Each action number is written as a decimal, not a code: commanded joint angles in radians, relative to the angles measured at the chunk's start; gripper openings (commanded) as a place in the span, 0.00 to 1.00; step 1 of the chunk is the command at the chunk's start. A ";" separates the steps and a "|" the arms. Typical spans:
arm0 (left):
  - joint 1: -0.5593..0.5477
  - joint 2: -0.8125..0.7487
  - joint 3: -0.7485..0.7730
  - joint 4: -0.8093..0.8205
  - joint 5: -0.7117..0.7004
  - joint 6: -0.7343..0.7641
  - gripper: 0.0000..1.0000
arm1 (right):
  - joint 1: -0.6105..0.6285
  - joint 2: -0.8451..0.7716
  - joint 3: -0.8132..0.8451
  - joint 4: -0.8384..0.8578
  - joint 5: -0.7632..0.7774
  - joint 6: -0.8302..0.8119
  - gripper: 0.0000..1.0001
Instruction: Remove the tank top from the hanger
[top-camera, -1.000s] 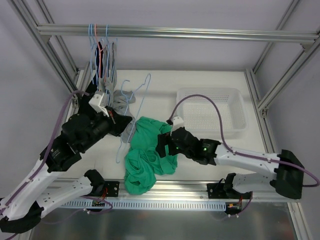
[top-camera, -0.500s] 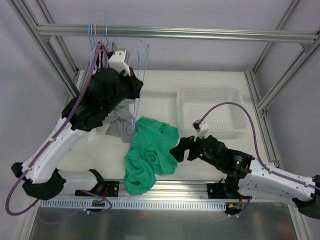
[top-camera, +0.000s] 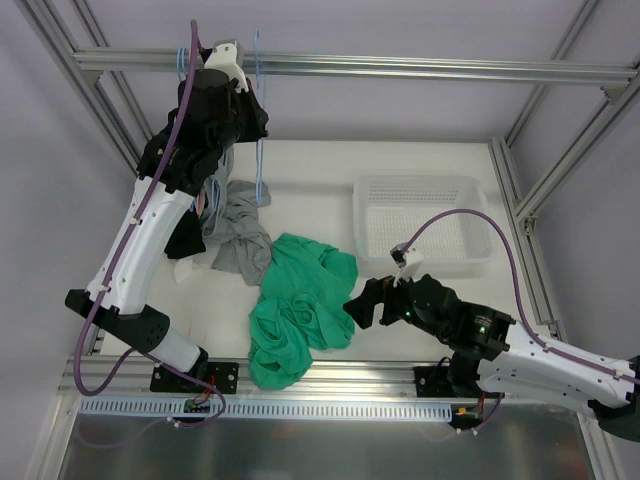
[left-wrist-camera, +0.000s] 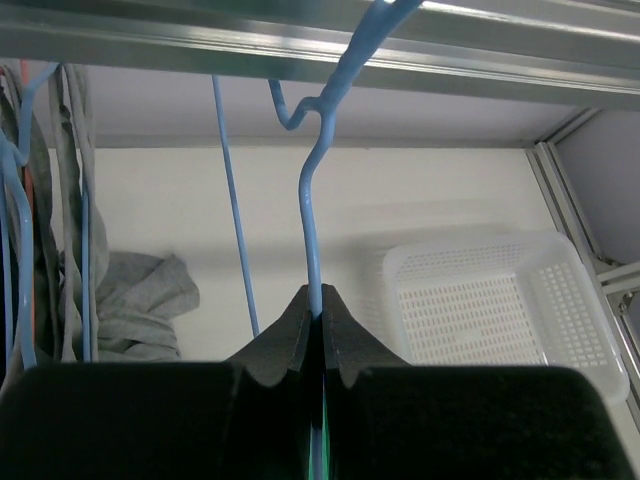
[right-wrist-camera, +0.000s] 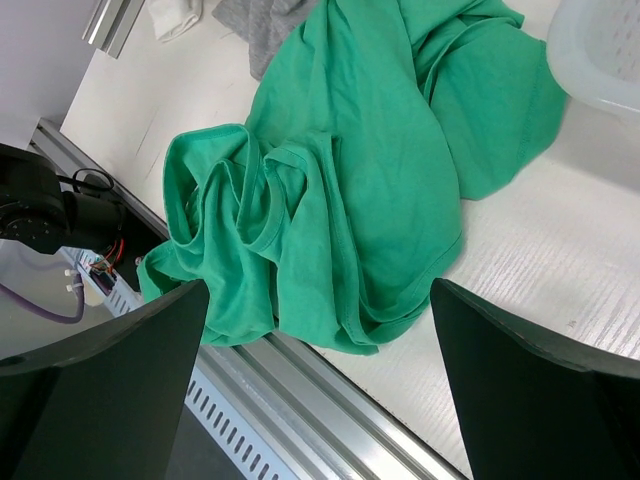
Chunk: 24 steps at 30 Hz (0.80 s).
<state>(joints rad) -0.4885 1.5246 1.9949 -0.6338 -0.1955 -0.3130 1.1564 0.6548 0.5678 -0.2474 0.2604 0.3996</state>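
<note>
While left gripper (left-wrist-camera: 320, 312) pinches hanger (left-wrist-camera: 306, 215) aloft, right gripper (right-wrist-camera: 320, 290) spread, seemingly above tank top (right-wrist-camera: 370, 150).

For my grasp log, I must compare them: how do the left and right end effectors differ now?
The left end effector is shut on the hanger; the right end effector is open and empty. The left is high, at the top rail; the right is low, near the tank top. Both are black.

Teal-green tank top (top-camera: 300, 305), light-blue hanger (left-wrist-camera: 309, 235), grey garment (top-camera: 238, 240)
</note>
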 joint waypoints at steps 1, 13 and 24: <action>0.053 0.034 0.045 0.010 0.141 0.017 0.00 | 0.005 0.006 0.007 0.013 0.000 0.011 1.00; 0.074 -0.026 -0.111 0.005 0.148 -0.083 0.00 | 0.006 0.038 0.020 0.019 -0.033 0.001 1.00; 0.073 -0.251 -0.154 -0.003 0.246 -0.092 0.97 | 0.006 0.311 0.200 0.027 -0.115 -0.192 0.99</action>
<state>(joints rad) -0.4175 1.4048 1.8614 -0.6415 -0.0135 -0.3977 1.1564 0.9073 0.6647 -0.2485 0.1734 0.3016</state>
